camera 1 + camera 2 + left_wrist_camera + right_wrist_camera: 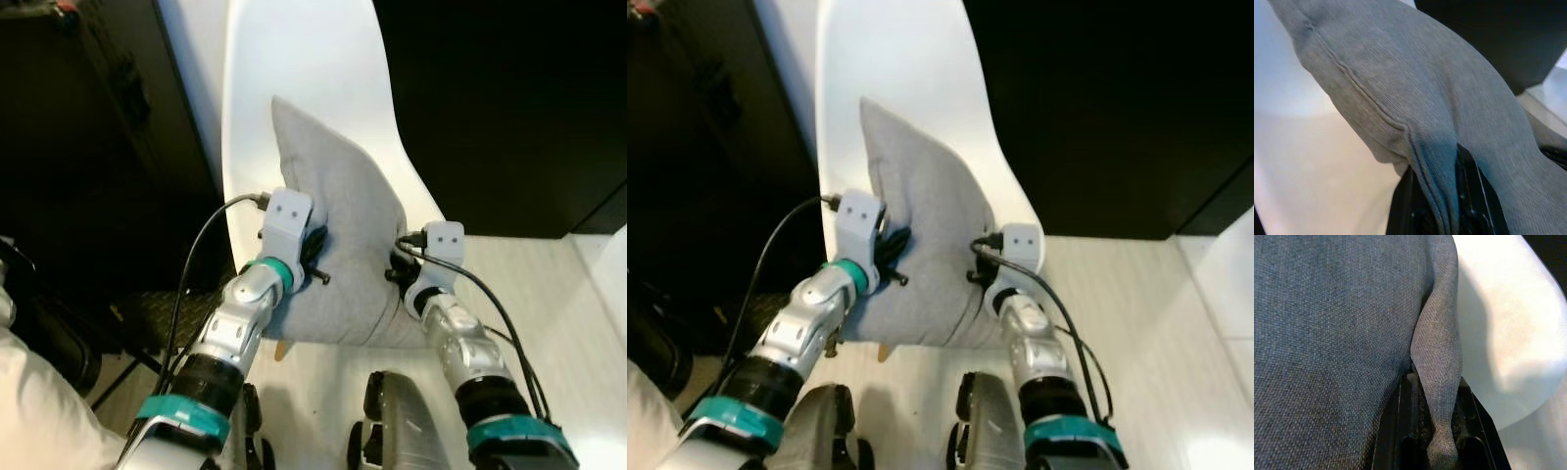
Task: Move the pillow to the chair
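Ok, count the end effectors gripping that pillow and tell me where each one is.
2. The left end effector pinches the grey pillow at its left edge, the right end effector at its right edge, over the white chair.

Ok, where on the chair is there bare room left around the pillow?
Bare white shell shows above the pillow on the chair back, plus a strip along its right edge. Lower down it is crowded: the left gripper and right gripper each pinch a pillow edge, and the pillow is held over the seat.
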{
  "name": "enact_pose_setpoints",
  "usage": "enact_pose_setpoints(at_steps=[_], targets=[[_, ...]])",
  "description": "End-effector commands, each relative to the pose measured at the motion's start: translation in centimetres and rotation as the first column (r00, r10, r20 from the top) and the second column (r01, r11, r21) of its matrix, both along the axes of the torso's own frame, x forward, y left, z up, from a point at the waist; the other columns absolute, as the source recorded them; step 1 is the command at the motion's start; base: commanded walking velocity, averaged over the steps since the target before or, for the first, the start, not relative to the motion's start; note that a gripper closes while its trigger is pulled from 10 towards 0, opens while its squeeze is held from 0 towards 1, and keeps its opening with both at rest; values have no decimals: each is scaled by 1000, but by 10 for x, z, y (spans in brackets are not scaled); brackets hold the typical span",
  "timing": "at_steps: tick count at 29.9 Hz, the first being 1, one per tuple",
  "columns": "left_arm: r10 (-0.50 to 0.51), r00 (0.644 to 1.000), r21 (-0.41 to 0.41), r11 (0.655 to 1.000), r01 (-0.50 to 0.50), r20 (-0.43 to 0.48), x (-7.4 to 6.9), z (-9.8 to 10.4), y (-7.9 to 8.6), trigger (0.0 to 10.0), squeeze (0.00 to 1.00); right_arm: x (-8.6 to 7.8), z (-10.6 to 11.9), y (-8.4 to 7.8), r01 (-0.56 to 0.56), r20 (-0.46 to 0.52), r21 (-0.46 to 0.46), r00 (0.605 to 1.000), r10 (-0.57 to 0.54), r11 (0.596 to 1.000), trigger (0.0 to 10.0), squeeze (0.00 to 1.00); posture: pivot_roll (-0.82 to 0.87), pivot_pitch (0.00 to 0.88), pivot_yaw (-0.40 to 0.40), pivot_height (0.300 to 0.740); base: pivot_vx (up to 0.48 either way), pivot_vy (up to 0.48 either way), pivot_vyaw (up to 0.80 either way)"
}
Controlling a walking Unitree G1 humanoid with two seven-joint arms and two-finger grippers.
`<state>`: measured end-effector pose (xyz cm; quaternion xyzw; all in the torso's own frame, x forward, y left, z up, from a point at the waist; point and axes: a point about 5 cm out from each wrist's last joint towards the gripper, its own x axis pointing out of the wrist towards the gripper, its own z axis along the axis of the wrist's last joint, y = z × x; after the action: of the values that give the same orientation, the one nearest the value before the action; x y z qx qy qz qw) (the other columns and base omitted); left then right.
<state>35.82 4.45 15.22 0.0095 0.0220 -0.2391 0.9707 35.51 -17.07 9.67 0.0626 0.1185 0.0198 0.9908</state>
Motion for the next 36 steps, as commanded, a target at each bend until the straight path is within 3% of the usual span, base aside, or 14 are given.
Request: enact_pose_setpoints(at_steps=[1,7,8,15,17,18,23,27,28,29,30,31,33,36], targets=[[22,1000,-20,1000,-22,20,6,6,0,10000,0,4,4,-4,33,10,11,999,-33,999,10000,0,14,187,158,603,0,0,0],[66,998,-82,994,-67,-15,19,16,2,10000,0,18,23,-11,71,56,14,996,-72,997,10000,0,11,204,181,603,0,0,0],[81,997,-93,992,-81,-11,23,19,1,10000,0,24,31,-17,109,78,21,991,-110,994,10000,0,21,216,190,603,0,0,0],[113,994,-98,989,-112,3,28,24,0,10000,0,31,44,-28,169,112,37,979,-172,985,10000,0,17,217,194,603,0,0,0],[127,992,-144,981,-128,-12,31,29,-2,10000,0,34,54,-35,211,147,52,965,-216,976,10000,0,9,209,197,603,0,0,0],[63,997,-256,964,-72,-43,31,36,-14,10000,1000,36,67,-41,248,216,88,941,-262,965,10000,1000,9,206,194,603,0,0,0],[-45,997,-301,953,26,-57,25,32,-30,10000,1000,35,68,-42,266,241,62,931,-273,962,10000,1000,13,200,192,603,0,0,0],[-43,997,-282,959,23,-67,24,26,-31,10000,1000,34,66,-45,314,241,14,920,-308,949,10000,1000,13,200,192,603,0,0,0],[-39,997,-263,964,20,-67,23,24,-30,10000,773,33,65,-50,362,241,-11,906,-349,932,10000,0,13,200,192,603,0,0,0],[-39,997,-263,964,20,-67,23,24,-30,10000,773,33,65,-50,362,241,-11,906,-349,932,10000,0,13,200,192,603,0,0,0],[-32,998,-250,968,15,-63,24,22,-27,10000,0,31,64,-56,408,246,-24,887,-390,913,10000,0,14,197,193,603,0,0,0],[-32,998,-250,968,15,-63,24,22,-27,10000,0,31,64,-56,408,246,-24,887,-390,913,10000,0,14,197,193,603,0,0,0],[11,999,-228,974,-18,-35,28,21,-12,10000,0,27,66,-66,461,274,-19,856,-439,887,10000,0,10,187,191,603,0,0,0],[43,999,-234,971,-46,-16,31,22,0,10000,0,26,67,-65,453,298,-16,853,-428,891,10000,0,-1,173,183,603,0,0,0]])
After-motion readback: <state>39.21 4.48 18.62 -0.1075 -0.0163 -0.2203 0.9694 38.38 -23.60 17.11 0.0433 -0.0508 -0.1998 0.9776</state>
